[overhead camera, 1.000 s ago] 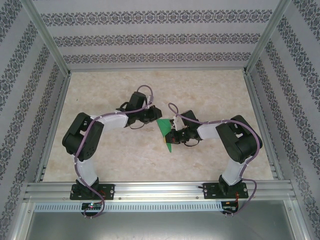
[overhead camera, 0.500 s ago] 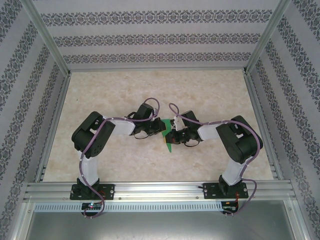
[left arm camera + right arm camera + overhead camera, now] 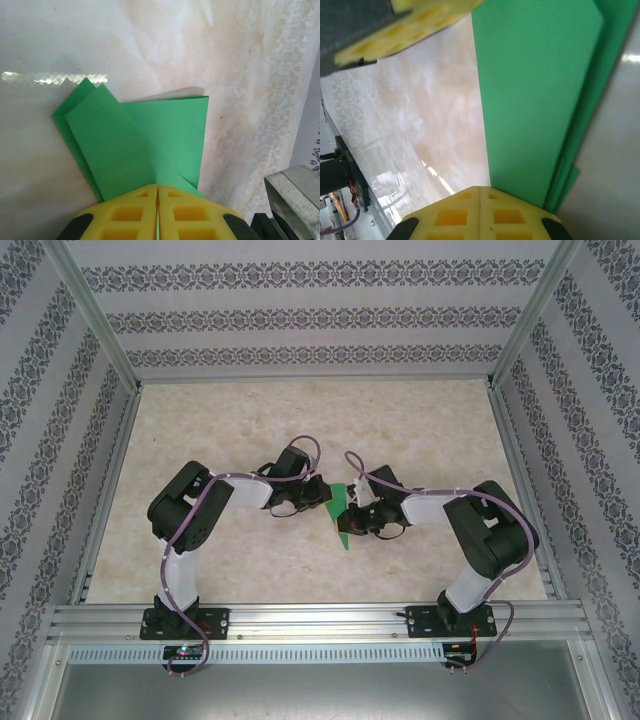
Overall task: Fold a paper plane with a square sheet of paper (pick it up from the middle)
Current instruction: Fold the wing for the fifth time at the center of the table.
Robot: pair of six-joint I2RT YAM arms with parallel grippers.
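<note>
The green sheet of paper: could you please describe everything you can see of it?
The green sheet of paper is thin, plain, bright green and partly folded: overlapping flaps form two points at one end. The left tool is at one edge, slightly open, and the right tool pinches another, shut, holding it between the arms.

Your table (image 3: 250, 420) is a pale beige, marble-patterned slab with a glossy finish that throws back a streak of light (image 3: 55, 78) in the left wrist view, and aluminium rails (image 3: 108, 480) frame its left, right and far sides. Both arm bases sit on the aluminium beam (image 3: 320, 620) along its near edge. A tiny red speck (image 3: 220, 117) marks the surface, and the folded green paper (image 3: 342, 532) is at the middle; you cannot tell whether its lower tip touches.
</note>
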